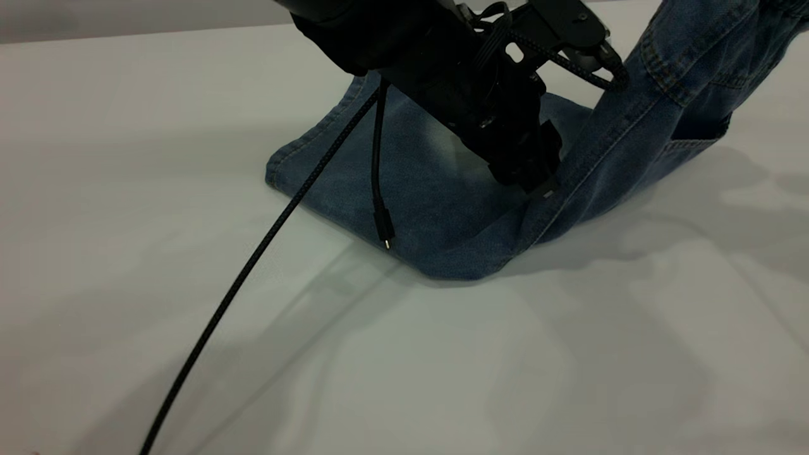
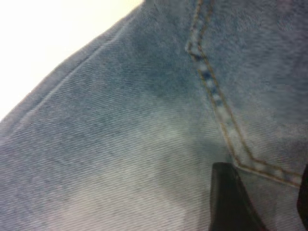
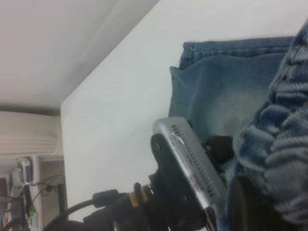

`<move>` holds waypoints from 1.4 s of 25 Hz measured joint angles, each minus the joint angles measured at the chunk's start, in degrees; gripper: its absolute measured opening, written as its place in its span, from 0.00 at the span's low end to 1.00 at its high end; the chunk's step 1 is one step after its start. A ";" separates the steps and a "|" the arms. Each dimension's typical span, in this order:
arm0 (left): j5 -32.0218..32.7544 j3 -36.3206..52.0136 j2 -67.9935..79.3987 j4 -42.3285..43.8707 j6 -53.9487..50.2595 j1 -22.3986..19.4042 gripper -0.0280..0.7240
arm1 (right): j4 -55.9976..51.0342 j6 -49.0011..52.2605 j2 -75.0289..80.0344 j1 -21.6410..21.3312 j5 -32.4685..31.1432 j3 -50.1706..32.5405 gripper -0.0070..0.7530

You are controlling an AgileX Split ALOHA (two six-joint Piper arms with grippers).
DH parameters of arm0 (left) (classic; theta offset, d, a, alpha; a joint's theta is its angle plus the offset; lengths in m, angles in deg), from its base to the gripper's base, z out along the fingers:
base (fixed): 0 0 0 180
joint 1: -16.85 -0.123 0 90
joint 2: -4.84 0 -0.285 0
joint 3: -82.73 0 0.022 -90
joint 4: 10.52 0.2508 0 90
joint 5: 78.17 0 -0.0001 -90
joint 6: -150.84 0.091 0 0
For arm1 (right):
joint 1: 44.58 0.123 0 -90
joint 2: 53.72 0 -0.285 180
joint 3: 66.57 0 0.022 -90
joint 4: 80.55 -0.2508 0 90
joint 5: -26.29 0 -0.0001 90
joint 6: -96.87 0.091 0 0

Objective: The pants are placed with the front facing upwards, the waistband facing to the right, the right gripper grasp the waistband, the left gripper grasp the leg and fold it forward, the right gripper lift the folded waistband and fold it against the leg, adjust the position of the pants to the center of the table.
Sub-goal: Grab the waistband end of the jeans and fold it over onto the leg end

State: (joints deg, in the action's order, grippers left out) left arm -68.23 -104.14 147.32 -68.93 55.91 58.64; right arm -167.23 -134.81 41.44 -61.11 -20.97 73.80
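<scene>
The blue denim pants [image 1: 404, 183] lie on the white table [image 1: 158, 158] with the leg hem at the left. Their right part rises steeply to the top right corner. My left gripper [image 1: 534, 183] comes down from above and presses onto the denim at the bend. In the left wrist view its fingers [image 2: 231, 202] stand apart on flat denim beside a tan seam [image 2: 226, 120], so it is open. My right gripper [image 3: 269, 202] is shut on the ruffled waistband [image 3: 284, 144] and holds it up; it is outside the exterior view.
A black braided cable [image 1: 253, 259] runs from the left arm over the pants and down to the table's front left. A short loose plug [image 1: 382, 221] hangs over the leg. The table's far edge [image 3: 103, 82] shows in the right wrist view.
</scene>
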 joint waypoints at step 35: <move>5.94 3.99 -2.05 10.48 -2.56 -11.43 0.46 | -7.19 -8.85 0.05 1.36 -9.40 0.00 0.11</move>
State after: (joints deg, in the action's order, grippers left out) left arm -62.28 -100.15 145.26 -58.45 53.36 47.21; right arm -174.42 -143.66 41.50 -59.75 -30.37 73.80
